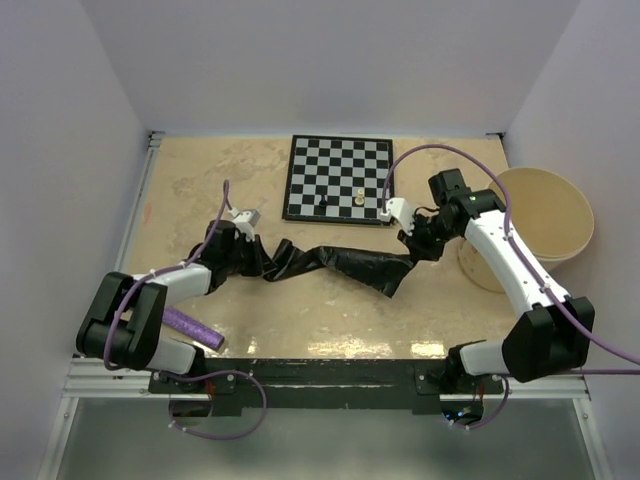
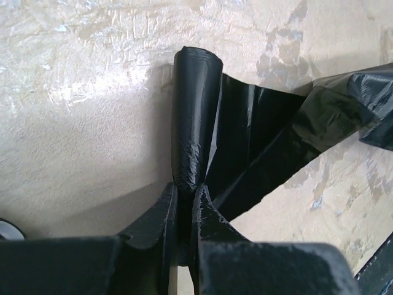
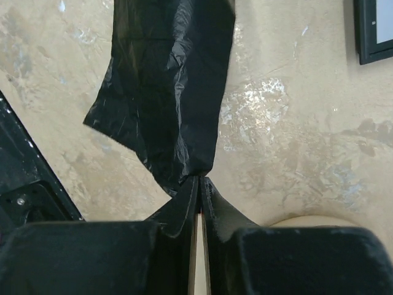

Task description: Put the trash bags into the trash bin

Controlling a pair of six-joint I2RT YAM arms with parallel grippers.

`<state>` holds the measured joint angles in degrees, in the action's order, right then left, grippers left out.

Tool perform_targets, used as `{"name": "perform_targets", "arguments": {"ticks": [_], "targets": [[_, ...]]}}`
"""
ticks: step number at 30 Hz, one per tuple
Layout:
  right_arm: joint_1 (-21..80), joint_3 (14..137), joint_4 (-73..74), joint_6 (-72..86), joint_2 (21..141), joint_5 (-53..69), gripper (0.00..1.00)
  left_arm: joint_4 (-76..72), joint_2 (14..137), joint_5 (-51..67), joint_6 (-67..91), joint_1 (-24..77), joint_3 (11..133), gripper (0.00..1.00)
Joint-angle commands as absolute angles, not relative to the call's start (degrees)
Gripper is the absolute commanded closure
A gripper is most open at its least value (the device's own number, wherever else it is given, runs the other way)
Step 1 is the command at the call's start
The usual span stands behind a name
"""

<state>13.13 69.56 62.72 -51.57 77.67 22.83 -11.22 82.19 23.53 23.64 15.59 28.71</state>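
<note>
Top external: trash bags (image 1: 335, 262), perhaps sagging tableward, between left pincer (image 2: 186, 195) and right pincer (image 3: 200, 183) (both pinching film).

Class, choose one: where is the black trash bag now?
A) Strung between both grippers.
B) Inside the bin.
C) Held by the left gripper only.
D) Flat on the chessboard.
A: the jaws of the left gripper are shut on the rolled end of the bag, those of the right gripper on its loose end, outside the bin.
</note>
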Motion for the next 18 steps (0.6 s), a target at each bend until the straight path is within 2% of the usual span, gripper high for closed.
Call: {"name": "perform_targets", "arguments": {"ticks": [1,3,4,6,8,9,11,18], "targets": [[13.7,68.7,63.6,-55.3,78.2,19.4,0.91,-15.7,78.6,22.0,25.6,14.9,28.0,1.00],[13.7,67.7,62.0,-54.9,78.1,18.0,0.87,-15.7,77.5,20.9,25.7,14.8,27.8,1.00],[13.7,67.5,60.7,-54.6,77.9,17.9,0.74,-15.7,77.1,20.5,25.7,14.8,27.8,1.00],[13.7,68.0,57.2,-53.2,77.2,19.2,0.55,-15.8,76.3,20.0,25.7,14.8,27.6,1.00],[13.7,69.5,52.9,-50.6,76.7,22.6,0.41,-15.7,75.4,19.6,25.7,14.8,27.2,1.00],[13.9,70.0,50.5,-49.3,76.9,24.2,0.38,-15.6,75.3,19.3,25.7,14.8,27.2,1.00],[14.8,71.0,46.5,-46.8,78.4,27.3,0.33,-15.3,74.4,19.2,25.2,14.8,26.9,1.00],[23.6,74.4,30.4,-36.8,90.3,34.6,0.30,-12.5,71.8,19.7,22.6,14.8,28.1,1.00]]}}
